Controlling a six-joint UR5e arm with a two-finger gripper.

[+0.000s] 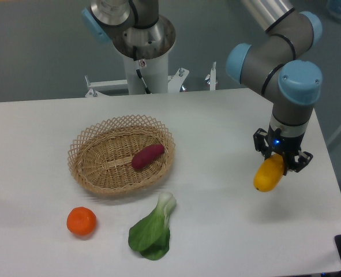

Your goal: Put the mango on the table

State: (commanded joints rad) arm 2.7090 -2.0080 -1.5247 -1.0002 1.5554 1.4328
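White flat bench (216, 231): fingers (280, 158) pinch smooth yellow-orange oblong mango (268, 175), long axis tilted, hanging below them above bench.

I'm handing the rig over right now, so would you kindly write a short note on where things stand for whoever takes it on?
Gripper: shut on the mango, at the right side of the table.
Mango: hangs tilted from the fingers; its lower end is clear of the tabletop.
Also there: sweet potato in the wicker basket; tangerine and a leafy green on the table in front of the basket.
Done: mango carried clear of the basket.
Left: set it down, open, withdraw.
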